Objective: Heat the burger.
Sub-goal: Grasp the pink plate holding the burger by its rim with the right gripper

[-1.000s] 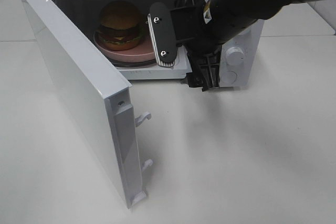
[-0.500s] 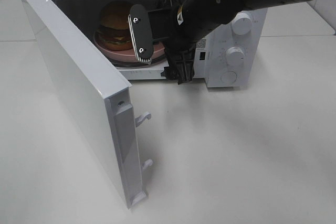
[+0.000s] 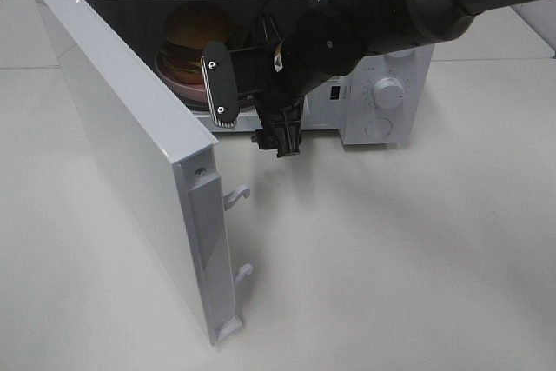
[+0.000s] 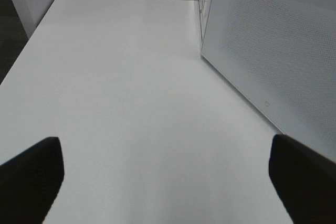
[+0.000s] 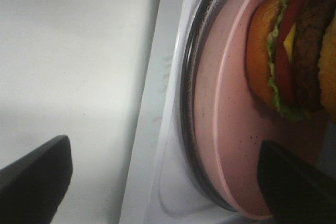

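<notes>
Premises: a robotics test bench. A white microwave (image 3: 382,93) stands on plain white tables (image 3: 417,267) set edge to edge. A black arm (image 3: 408,6) lettered PIPER reaches over them.

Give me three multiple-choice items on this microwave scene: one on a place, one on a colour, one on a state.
1. Where is the burger?
A inside the microwave, on the plate
B on top of it
C in front of it

2. What colour is the plate?
A white
B pink
C blue

3. The microwave's door is:
A shut
B taken off
C swung open

Answers:
1 A, the burger sits on the plate within the dark cavity.
2 B, the plate shows pink in both the high view and the right wrist view.
3 C, the door stands out at an angle on its hinge side, leaving the cavity exposed.
</notes>
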